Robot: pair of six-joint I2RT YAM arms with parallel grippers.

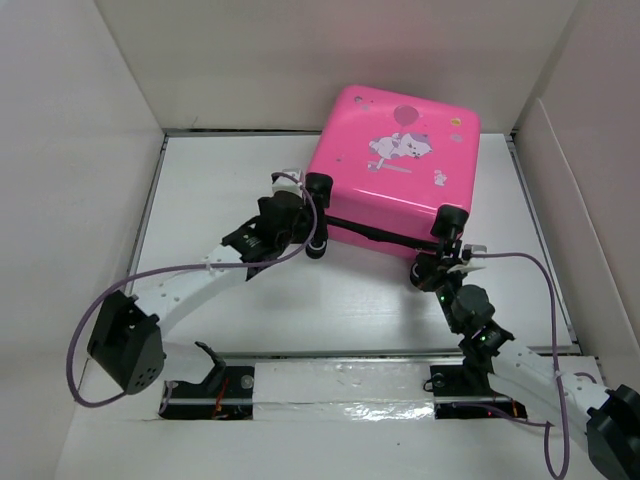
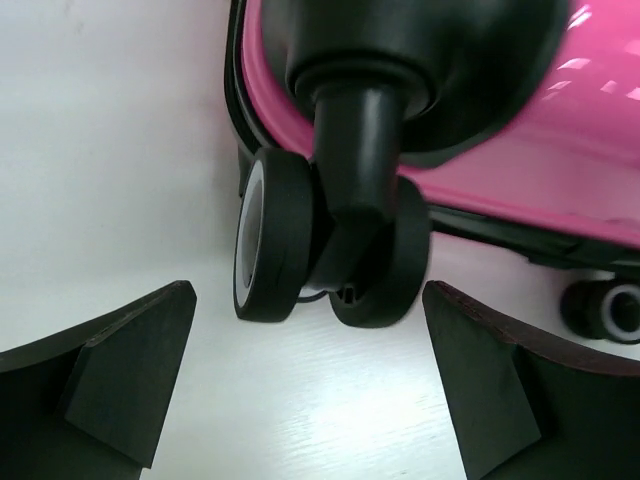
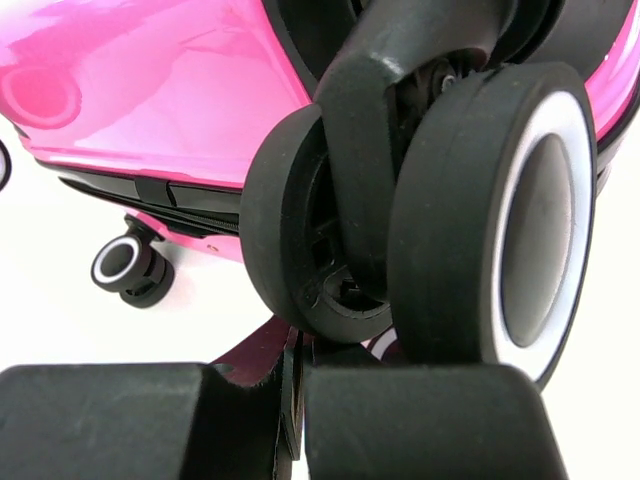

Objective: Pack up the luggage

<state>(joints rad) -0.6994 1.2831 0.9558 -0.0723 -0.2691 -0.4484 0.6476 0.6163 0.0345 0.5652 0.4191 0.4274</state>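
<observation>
The luggage (image 1: 395, 160) is a bright pink hard-shell suitcase lying flat and closed at the back of the table, sticker side up, with its black wheels facing the arms. My left gripper (image 1: 312, 222) is at its near left corner. In the left wrist view this gripper (image 2: 310, 385) stands wide open, with a black twin wheel (image 2: 330, 250) just beyond the fingertips and nothing between them. My right gripper (image 1: 437, 258) is at the near right corner. In the right wrist view its jaws (image 3: 300, 405) are shut directly under another twin wheel (image 3: 440, 210), close to or touching it.
White walls (image 1: 90, 150) box in the table on the left, back and right. A metal rail (image 1: 340, 385) and the arm bases run along the near edge. Purple cables (image 1: 100, 300) loop beside each arm. Another small wheel (image 3: 128, 265) shows under the pink shell.
</observation>
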